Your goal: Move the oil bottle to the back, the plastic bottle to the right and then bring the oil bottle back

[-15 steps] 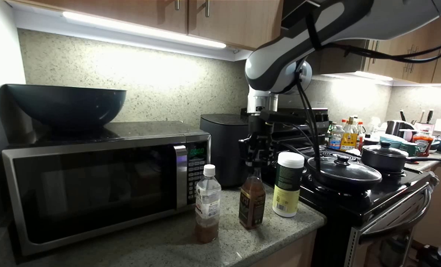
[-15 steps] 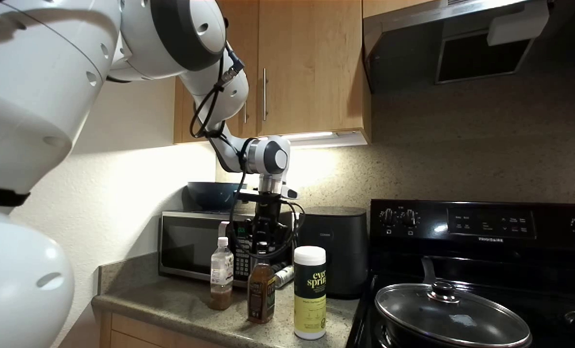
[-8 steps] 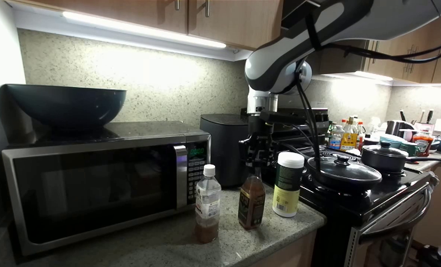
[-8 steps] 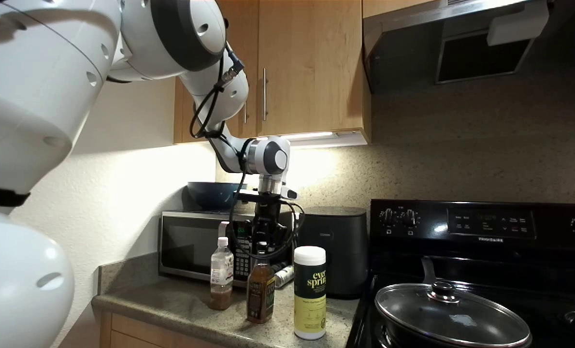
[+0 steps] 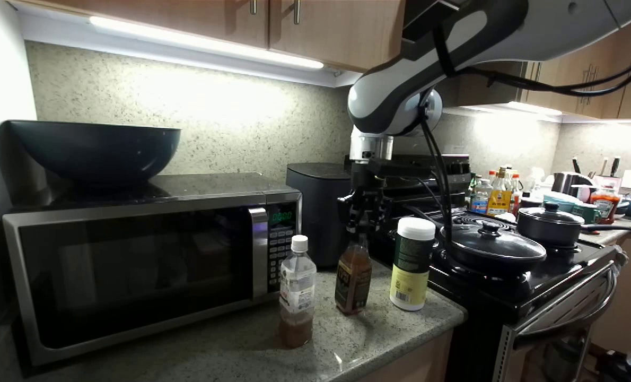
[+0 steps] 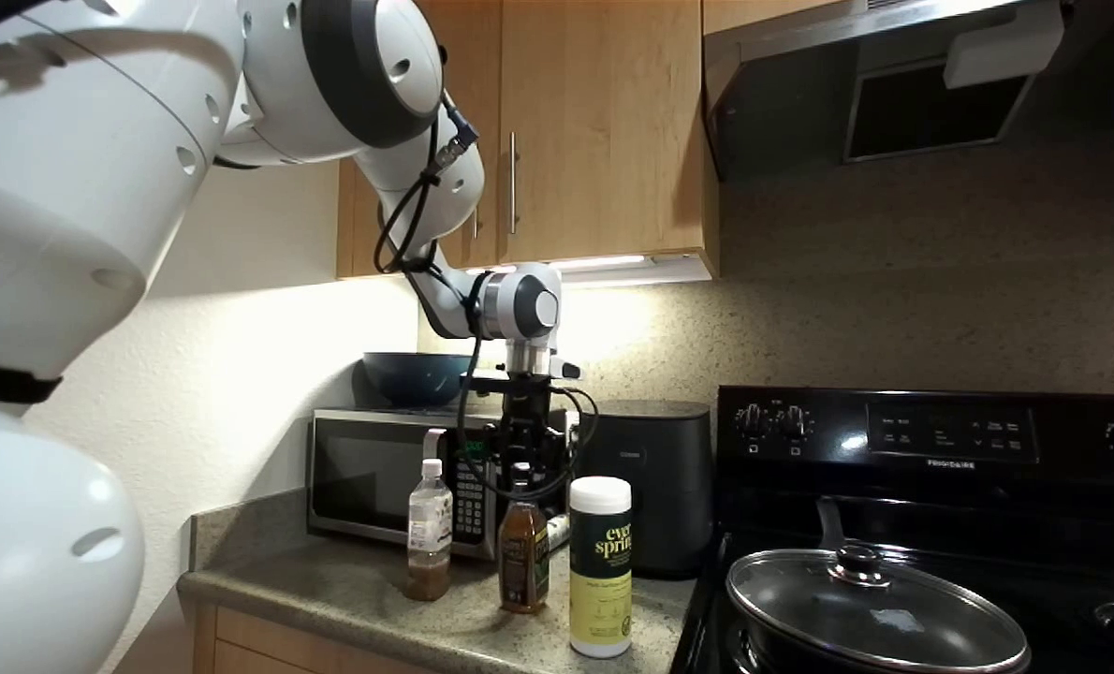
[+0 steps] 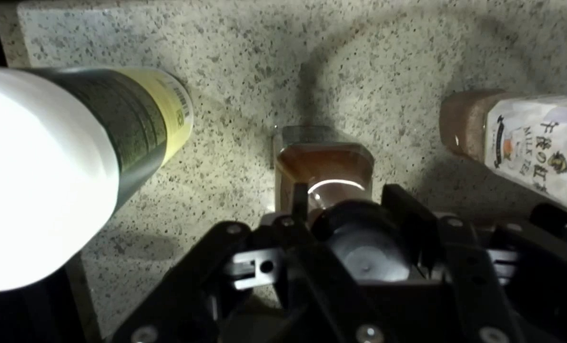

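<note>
The oil bottle (image 5: 353, 281), dark brown with a dark cap and label, stands nearly upright, leaning slightly, at the counter; it also shows in an exterior view (image 6: 524, 566) and the wrist view (image 7: 324, 164). My gripper (image 5: 366, 228) is above it, with a finger on each side of its cap and neck, close against them; the fingertips (image 7: 346, 195) show in the wrist view. I cannot tell whether the bottle's base touches the counter. The clear plastic bottle (image 5: 297, 297) with white cap and brownish liquid stands upright beside it, apart from the gripper; in the wrist view (image 7: 533, 143) it is at the right.
A white-lidded jar with yellow-green label (image 5: 412, 265) stands close to the oil bottle, on the opposite side from the plastic bottle. Behind are the microwave (image 5: 135, 276) and a black appliance (image 6: 646, 487). The stove with a lidded pan (image 5: 490, 246) adjoins the counter's edge.
My gripper and the oil bottle have moved together a short way back, away from the counter's front edge. The plastic bottle and the jar have not moved.
</note>
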`<state>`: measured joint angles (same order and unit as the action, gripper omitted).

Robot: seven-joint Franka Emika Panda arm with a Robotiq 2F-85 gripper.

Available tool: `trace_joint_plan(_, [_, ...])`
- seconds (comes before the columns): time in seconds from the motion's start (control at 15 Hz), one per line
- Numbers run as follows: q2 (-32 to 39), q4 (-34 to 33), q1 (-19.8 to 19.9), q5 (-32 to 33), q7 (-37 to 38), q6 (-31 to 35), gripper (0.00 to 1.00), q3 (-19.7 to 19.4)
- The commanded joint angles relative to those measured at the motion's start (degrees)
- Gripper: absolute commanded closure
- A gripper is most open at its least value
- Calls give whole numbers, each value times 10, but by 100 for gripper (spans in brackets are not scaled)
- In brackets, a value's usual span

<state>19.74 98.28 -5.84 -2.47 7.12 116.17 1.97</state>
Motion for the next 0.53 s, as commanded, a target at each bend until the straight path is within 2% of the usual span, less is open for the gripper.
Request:
trace_joint_plan(0.0, [14,-45,-1,21,8,18,82,-2])
trace_joint_plan(0.27, [33,-94,7,2,0,6,82,1])
trace_joint_plan(0.33, [28,-67,4,10,2,15,82,0])
trace_joint_plan(0.4, [31,-73,4,10,2,14,57,0])
trace_joint_plan(0.47, [34,-72,3,10,2,14,57,0])
